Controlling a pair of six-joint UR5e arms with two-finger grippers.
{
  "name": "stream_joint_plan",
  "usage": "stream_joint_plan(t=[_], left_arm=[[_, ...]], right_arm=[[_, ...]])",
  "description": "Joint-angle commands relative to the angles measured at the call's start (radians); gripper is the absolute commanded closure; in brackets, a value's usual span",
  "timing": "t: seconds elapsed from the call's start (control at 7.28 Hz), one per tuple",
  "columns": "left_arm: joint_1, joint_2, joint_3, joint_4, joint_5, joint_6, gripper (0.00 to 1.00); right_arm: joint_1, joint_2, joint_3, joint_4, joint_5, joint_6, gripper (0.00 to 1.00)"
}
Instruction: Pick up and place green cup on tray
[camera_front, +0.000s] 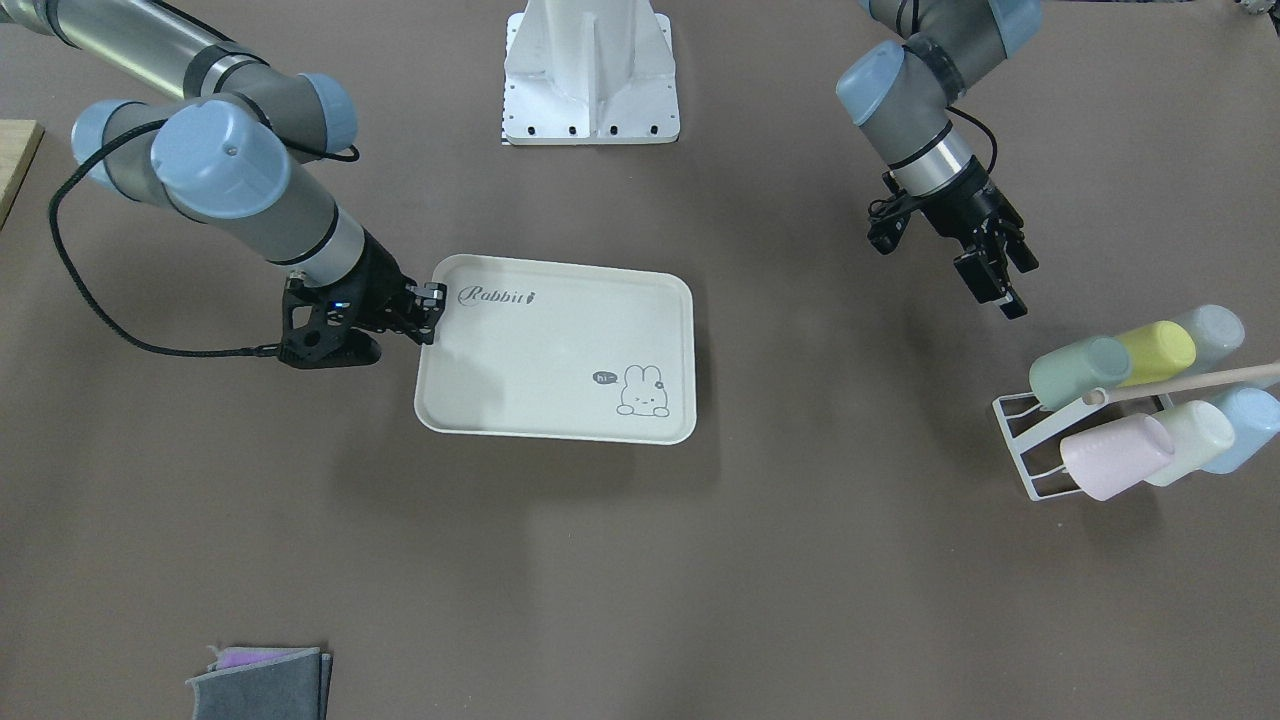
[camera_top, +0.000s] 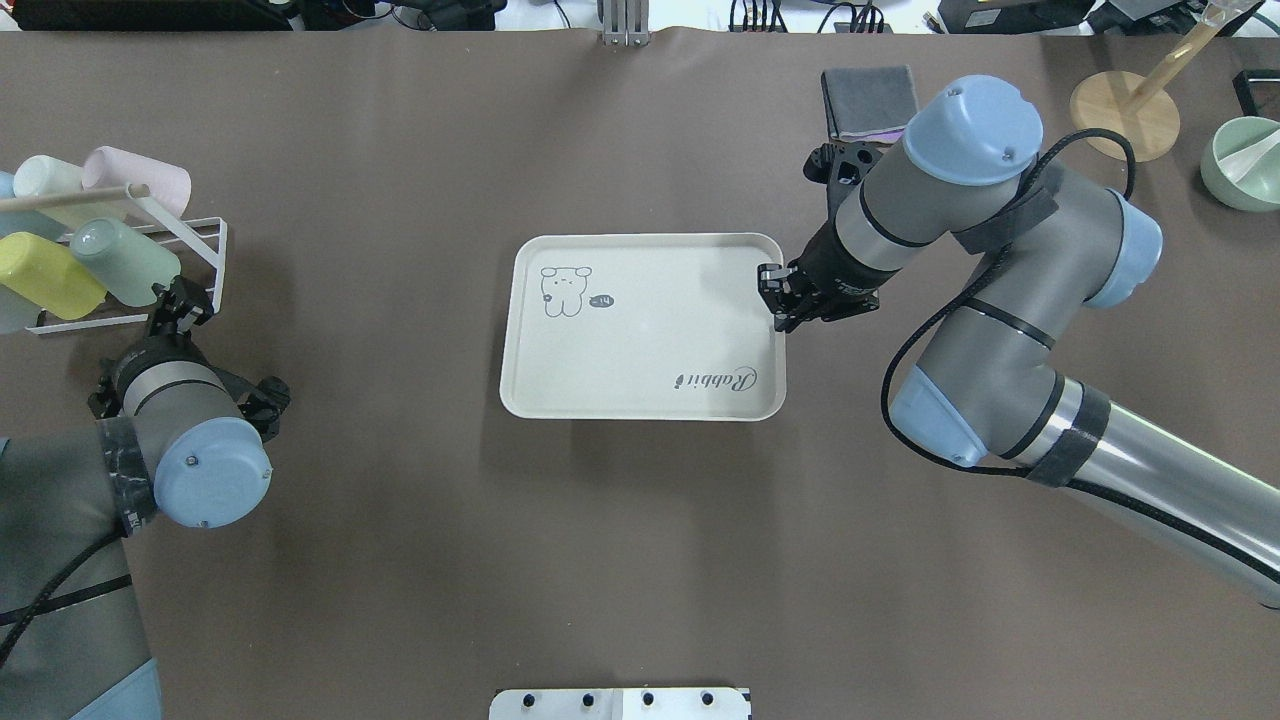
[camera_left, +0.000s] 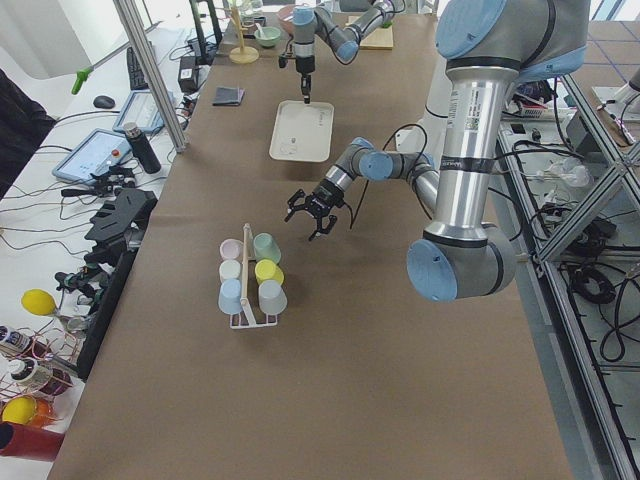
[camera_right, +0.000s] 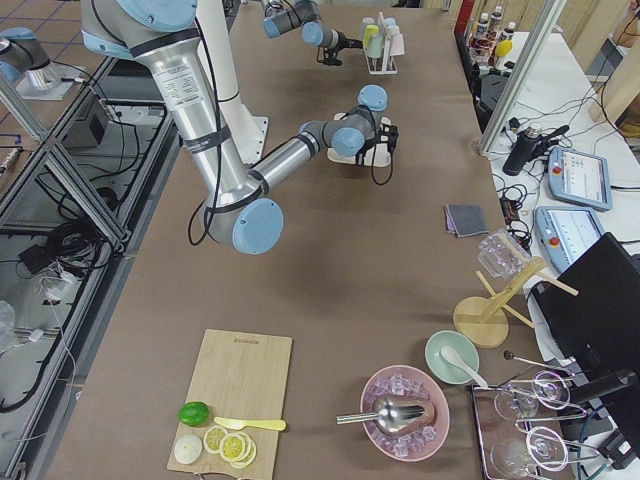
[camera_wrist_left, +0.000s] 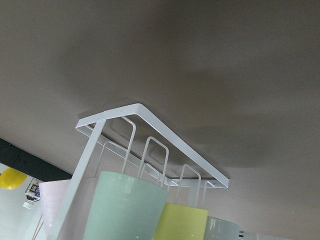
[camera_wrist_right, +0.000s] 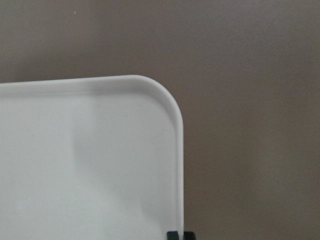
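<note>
The green cup (camera_front: 1078, 371) stands upside down on a white wire rack (camera_front: 1018, 436) at the table's end, next to a yellow cup; it also shows in the overhead view (camera_top: 125, 262) and the left wrist view (camera_wrist_left: 129, 210). My left gripper (camera_front: 1000, 283) is open and empty, a short way from the green cup, pointing at it. The cream tray (camera_front: 540, 360) with the "Rabbit" print is held up above the table and holds nothing. My right gripper (camera_front: 432, 310) is shut on the tray's rim near a corner; in the right wrist view its fingertips (camera_wrist_right: 172, 235) straddle the tray's edge (camera_wrist_right: 179, 165).
The rack also holds a yellow cup (camera_front: 1160, 350), a pink cup (camera_front: 1115, 455), a pale mint cup and bluish ones, with a wooden rod across it. A folded grey cloth (camera_front: 260, 682) lies near the table edge. A wooden stand (camera_top: 1125, 115) and a green bowl (camera_top: 1245, 165) are far off.
</note>
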Motion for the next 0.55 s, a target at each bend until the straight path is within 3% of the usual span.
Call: stream_joint_plan(t=[0.0,0.41], left_arm=[[0.002,0.015,0.039,-0.010,0.077,0.011,0.03],[0.002,0.014,0.082,-0.011,0.107,0.013,0.02]], right_arm=[[-0.089,0.056,-0.013,0.003,-0.111,-0.004,1.00],[-0.103,0.062,-0.072,0.027,-0.149,-0.123,1.00]])
